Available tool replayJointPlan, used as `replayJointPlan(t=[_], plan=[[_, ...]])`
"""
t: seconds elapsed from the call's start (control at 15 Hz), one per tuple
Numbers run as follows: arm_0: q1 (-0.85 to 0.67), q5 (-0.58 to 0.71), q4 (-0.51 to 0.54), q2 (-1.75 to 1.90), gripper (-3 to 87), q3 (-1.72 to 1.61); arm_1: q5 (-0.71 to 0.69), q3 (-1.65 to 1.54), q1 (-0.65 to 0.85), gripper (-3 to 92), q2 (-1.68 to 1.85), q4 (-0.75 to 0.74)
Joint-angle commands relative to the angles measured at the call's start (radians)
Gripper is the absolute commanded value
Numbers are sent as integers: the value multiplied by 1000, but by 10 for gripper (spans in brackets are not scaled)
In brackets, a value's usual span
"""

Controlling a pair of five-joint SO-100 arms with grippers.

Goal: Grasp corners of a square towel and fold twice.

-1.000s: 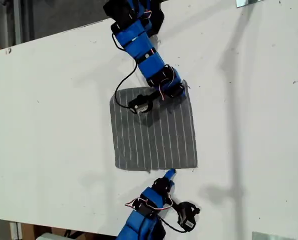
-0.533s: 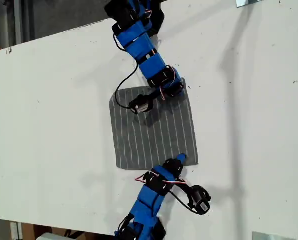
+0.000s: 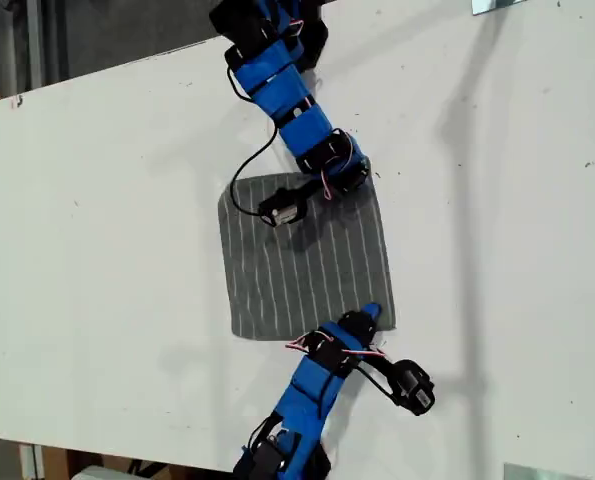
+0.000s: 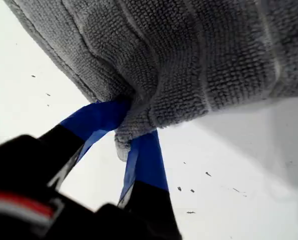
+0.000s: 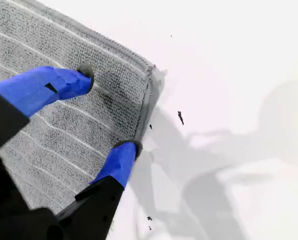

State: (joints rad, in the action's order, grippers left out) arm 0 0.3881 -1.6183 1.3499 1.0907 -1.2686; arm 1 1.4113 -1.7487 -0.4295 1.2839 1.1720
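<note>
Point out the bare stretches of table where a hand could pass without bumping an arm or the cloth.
Bare table runs wide from the towel to the exterior view's left edge, and equally wide on the exterior view's right of it. It is crowded along the towel's far and near edges: my first pincer pinches one corner, my second pincer straddles another, both arms reaching in.
</note>
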Motion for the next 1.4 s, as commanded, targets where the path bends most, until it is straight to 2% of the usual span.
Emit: replayJointPlan(t=[0.0,0.13,0.33,0.47,0.53,0.6,0.67,0.73,0.93,1.0,1.33], plan=[[34,-31,-25,28,260,-2,-20,115,-23,-2,-63,17],[46,-48,-60,28,260,-28,-64,265,-15,-2,-172,74],[49,-54,-124,28,261,-94,-80,293,-3,-2,-189,87],[44,-51,-239,26,241,-187,-75,301,-17,-2,-187,87],[41,-63,-318,12,90,-239,-69,313,-28,-2,-186,98],[38,-69,-387,-3,-1,-270,-66,330,-37,-2,-184,115],[37,-69,-393,-29,-1,-233,-58,344,-41,-2,-179,135],[37,-55,-356,-64,-1,-143,-51,350,-46,-2,-167,146],[55,-15,-51,-232,-1,331,-29,407,-72,-2,-138,198],[66,-2,-3,-236,-1,423,-23,431,-78,-2,-115,227],[43,106,149,28,-1,411,-12,503,-58,-2,75,405]])
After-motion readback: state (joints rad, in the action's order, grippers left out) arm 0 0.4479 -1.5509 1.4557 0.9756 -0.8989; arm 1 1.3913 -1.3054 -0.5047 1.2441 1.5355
